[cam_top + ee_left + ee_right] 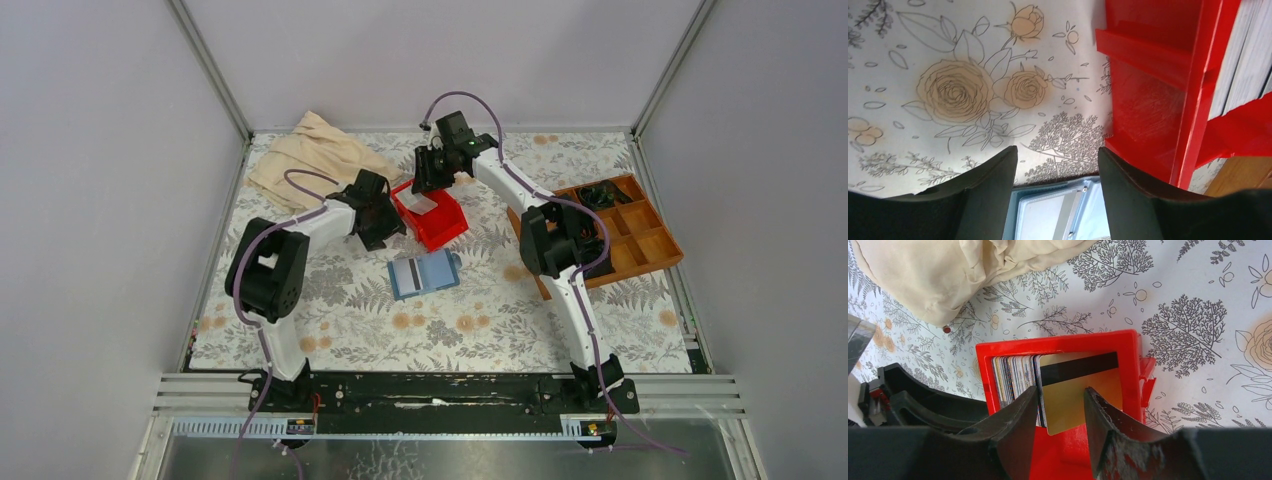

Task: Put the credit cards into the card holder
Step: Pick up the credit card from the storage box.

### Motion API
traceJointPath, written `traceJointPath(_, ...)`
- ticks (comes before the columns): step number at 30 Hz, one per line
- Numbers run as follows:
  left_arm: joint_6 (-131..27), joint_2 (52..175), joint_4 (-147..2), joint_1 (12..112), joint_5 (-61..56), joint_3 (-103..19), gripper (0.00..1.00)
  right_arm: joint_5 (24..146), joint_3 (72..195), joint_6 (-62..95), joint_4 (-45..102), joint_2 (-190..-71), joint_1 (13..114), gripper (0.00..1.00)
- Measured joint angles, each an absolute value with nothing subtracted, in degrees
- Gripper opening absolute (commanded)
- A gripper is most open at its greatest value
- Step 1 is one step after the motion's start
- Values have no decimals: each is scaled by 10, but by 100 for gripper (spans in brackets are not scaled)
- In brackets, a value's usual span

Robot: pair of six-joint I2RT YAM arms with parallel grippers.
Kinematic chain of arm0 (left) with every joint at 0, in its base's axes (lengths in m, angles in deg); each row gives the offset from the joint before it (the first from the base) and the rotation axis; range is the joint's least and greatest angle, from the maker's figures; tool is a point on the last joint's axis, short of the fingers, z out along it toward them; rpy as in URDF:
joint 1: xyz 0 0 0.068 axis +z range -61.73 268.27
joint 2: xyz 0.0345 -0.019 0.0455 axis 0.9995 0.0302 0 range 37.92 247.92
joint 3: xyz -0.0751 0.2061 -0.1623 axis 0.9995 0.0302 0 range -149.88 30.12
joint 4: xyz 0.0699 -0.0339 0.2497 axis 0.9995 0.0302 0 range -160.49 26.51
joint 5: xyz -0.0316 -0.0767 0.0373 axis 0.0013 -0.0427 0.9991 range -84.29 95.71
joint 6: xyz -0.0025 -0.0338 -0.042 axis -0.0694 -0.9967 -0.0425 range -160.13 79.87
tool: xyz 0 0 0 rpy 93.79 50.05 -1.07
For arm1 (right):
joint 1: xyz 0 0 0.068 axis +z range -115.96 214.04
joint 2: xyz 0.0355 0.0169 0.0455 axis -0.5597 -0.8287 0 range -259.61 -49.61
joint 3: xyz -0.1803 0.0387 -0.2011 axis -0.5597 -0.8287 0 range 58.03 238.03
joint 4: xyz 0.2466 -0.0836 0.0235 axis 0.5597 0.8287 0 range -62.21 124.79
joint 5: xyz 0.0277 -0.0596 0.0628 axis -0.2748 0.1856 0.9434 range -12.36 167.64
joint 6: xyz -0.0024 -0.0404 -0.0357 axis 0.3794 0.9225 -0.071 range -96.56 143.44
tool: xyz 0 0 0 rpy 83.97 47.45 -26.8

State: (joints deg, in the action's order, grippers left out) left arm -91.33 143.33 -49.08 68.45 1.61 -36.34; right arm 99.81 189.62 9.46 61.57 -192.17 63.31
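Note:
The credit cards (1015, 377) stand as a packed stack on edge in the red bin (1058, 342). One gold card (1068, 405) with a black stripe leans face-up against the stack. My right gripper (1062, 395) hangs over the bin (447, 228), open, its fingers astride the gold card and not pinching it. The card holder (423, 273), teal-blue, lies open on the table just in front of the bin. My left gripper (1058, 155) is open and empty, low over the far edge of the card holder (1053, 215), with the bin (1143, 110) on its right.
A brown wooden compartment tray (640, 235) sits at the right. A beige cloth (310, 150) lies bunched at the back left, also seen as the cloth (948, 270) beyond the bin. The left arm's black wrist (908, 395) is close beside the bin.

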Motion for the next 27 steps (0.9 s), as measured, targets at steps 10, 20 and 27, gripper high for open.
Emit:
traceJointPath(10, -923, 1480, -497, 686, 9, -408, 66, 998, 1896, 88, 615, -1922, 633, 40)
traceJointPath(20, -925, 1493, -499, 696, 5, -422, 66, 998, 1900, 85, 616, -1922, 634, 38)
traceJointPath(27, -925, 1493, -499, 702, 1, -422, 66, 997, 1908, 83, 622, -1922, 639, 37)
